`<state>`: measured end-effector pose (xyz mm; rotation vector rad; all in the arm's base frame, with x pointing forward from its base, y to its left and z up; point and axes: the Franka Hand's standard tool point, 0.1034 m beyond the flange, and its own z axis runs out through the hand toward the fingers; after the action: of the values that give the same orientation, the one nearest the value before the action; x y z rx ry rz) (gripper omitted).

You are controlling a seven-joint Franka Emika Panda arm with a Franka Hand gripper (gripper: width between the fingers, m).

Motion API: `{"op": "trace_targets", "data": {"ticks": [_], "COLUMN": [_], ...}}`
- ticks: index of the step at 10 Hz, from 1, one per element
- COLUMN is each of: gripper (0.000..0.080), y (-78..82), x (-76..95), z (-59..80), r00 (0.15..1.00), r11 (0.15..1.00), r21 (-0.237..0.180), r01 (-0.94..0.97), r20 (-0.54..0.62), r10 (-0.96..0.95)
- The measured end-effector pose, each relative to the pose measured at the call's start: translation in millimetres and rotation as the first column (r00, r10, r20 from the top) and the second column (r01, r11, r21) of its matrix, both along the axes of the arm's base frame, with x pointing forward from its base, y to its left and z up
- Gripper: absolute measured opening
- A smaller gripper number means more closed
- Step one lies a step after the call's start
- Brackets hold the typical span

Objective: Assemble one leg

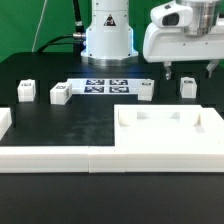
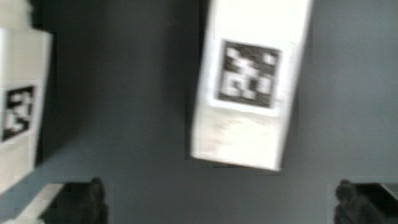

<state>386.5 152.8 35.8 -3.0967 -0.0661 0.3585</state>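
Gripper [image 1: 190, 72] hangs wide over leg [image 1: 187, 88] on black table [image 1: 60, 128], green backdrop [image 1: 30, 25] behind.

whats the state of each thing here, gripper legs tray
gripper: open, empty, above one leg
leg under the gripper: on the table, not held
other legs: loose on the table, apart, unattached
tray: flat on the table, no leg seen fitted
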Motion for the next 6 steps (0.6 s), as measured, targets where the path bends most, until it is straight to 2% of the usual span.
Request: {"op": "trace_targets", "data": {"ticks": [1, 2, 3, 4, 5, 6], "gripper": [0.0649, 0.0649, 0.0649, 0.0649, 0.0649, 0.0649], "y": [2.6, 3.8, 1.4, 2.4, 5.2, 3.9], "x": [0.6, 1.9, -3.1, -0.1, 6.2, -0.8], "z": [-1.4, 2.5, 6.5, 8.2, 7.4, 10.6], "r00": [0.997, 0.993, 0.975, 0.95, 0.939, 0.9], "r11": [1.0, 1.0, 0.999, 0.999, 0.999, 0.999], "r21": [-0.01, -0.015, -0.028, -0.036, -0.037, -0.05], "r01": [-0.005, -0.014, -0.016, -0.011, -0.013, -0.023], "r20": [-0.071, -0.12, -0.222, -0.312, -0.345, -0.435], "r10": [0.005, 0.012, 0.009, -0.001, -0.001, -0.001]}}
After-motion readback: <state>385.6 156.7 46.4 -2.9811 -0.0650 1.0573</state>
